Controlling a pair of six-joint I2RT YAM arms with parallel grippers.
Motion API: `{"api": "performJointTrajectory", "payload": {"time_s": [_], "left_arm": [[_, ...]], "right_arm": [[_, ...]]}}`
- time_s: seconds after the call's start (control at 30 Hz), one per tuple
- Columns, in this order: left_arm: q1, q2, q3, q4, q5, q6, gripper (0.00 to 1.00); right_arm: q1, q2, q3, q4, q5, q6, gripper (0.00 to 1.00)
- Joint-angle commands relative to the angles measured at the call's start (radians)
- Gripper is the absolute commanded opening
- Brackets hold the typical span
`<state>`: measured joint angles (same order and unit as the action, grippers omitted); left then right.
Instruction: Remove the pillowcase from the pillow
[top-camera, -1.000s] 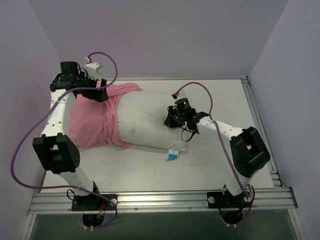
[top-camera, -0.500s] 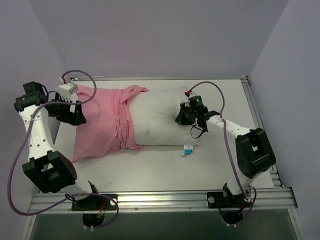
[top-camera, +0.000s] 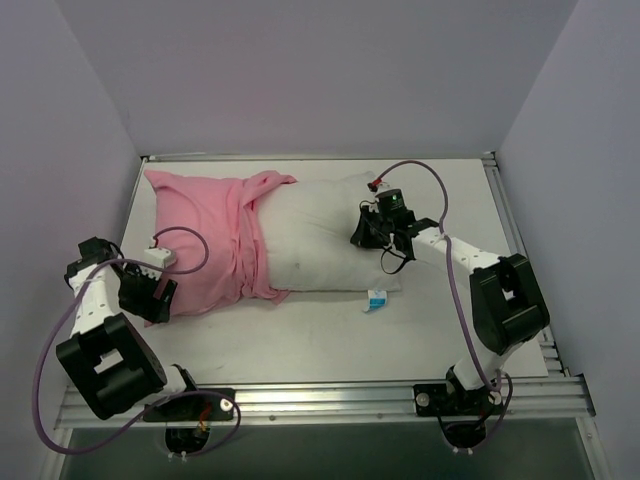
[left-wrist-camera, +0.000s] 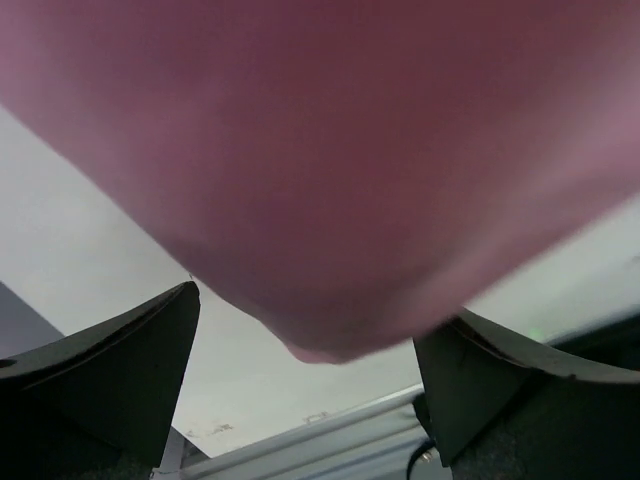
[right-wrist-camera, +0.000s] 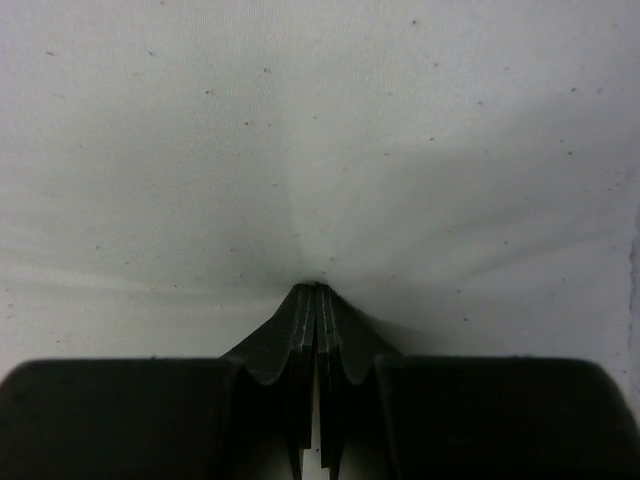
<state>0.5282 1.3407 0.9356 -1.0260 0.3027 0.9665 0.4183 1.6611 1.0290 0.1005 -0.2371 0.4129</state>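
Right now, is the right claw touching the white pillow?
Touching. The right wrist view shows the right gripper shut on the pillow, fabric puckering at its tips.

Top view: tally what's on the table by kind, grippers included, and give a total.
pillow: 1
pillowcase: 1
tag: 1
grippers: 2, the left gripper and the right gripper
Total: 5

Around me stand plain pale lavender walls (top-camera: 320, 70) on three sides, evenly lit; beneath me lies a flat white tabletop (top-camera: 320, 340), its near edge bounded by a ribbed aluminium rail (top-camera: 330, 400).
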Motion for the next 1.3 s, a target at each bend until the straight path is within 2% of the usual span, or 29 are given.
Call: {"api": "performJointTrajectory", "payload": {"time_s": [0.0,0.1,0.13,0.17,0.27,0.3,0.33,0.47,0.53,0.6,0.77,0.87,0.93,0.97,1.03,1.07,1.1,1.27], "left_arm": [[0.018,-0.031,-0.052,0.263,-0.062,-0.049,0.94],[0.018,-0.052,-0.066,0.264,0.007,-0.057,0.96],[0.018,-0.067,-0.072,0.259,0.024,-0.061,0.82],[0.018,-0.075,-0.073,0.242,0.039,-0.063,0.57],[0.019,-0.080,-0.075,0.183,0.020,-0.035,0.31],[0.019,-0.075,-0.077,0.169,-0.008,-0.017,0.14],[0.024,-0.065,-0.078,0.162,-0.019,-0.012,0.04],[0.122,-0.049,-0.040,0.152,-0.008,0.014,0.02],[0.212,-0.054,0.006,0.161,-0.016,0.008,0.02],[0.292,-0.058,0.109,0.158,-0.022,0.011,0.02],[0.360,-0.110,0.304,0.162,-0.025,0.043,0.02],[0.360,-0.140,0.390,0.201,-0.017,0.012,0.02],[0.348,-0.147,0.451,0.157,0.096,0.011,0.02],[0.308,-0.150,0.460,0.068,0.148,0.029,0.02],[0.229,-0.178,0.425,0.027,0.178,0.020,0.02],[0.148,-0.190,0.402,0.024,0.171,0.012,0.02],[0.118,-0.208,0.379,0.029,0.182,-0.008,0.02],[0.036,-0.178,0.327,0.063,0.210,-0.101,0.02]], "right_arm": [[-0.026,0.052,-0.015,-0.199,0.091,-0.054,0.00],[-0.026,0.051,-0.010,-0.206,0.102,-0.054,0.00],[-0.026,0.051,-0.010,-0.206,0.102,-0.052,0.00],[-0.026,0.051,-0.009,-0.209,0.104,-0.051,0.00],[-0.026,0.048,-0.009,-0.206,0.104,-0.046,0.00],[-0.027,0.046,-0.009,-0.206,0.104,-0.046,0.00],[-0.027,0.046,-0.007,-0.203,0.105,-0.046,0.00],[-0.027,0.063,0.002,-0.205,0.105,-0.049,0.00],[-0.035,0.081,0.005,-0.206,0.116,-0.052,0.00],[-0.059,0.100,-0.003,-0.205,0.117,-0.062,0.00],[-0.102,0.154,-0.029,-0.196,0.159,-0.089,0.00],[-0.119,0.166,-0.049,-0.185,0.160,-0.098,0.00],[-0.118,0.149,-0.046,-0.193,0.160,-0.112,0.00],[-0.112,0.132,-0.026,-0.206,0.157,-0.115,0.00],[-0.098,0.076,0.018,-0.266,0.179,-0.126,0.00],[-0.086,0.054,0.087,-0.294,0.189,-0.131,0.00],[-0.079,0.033,0.126,-0.323,0.214,-0.137,0.00],[0.005,-0.057,0.408,-0.508,0.375,-0.181,0.00]]}}
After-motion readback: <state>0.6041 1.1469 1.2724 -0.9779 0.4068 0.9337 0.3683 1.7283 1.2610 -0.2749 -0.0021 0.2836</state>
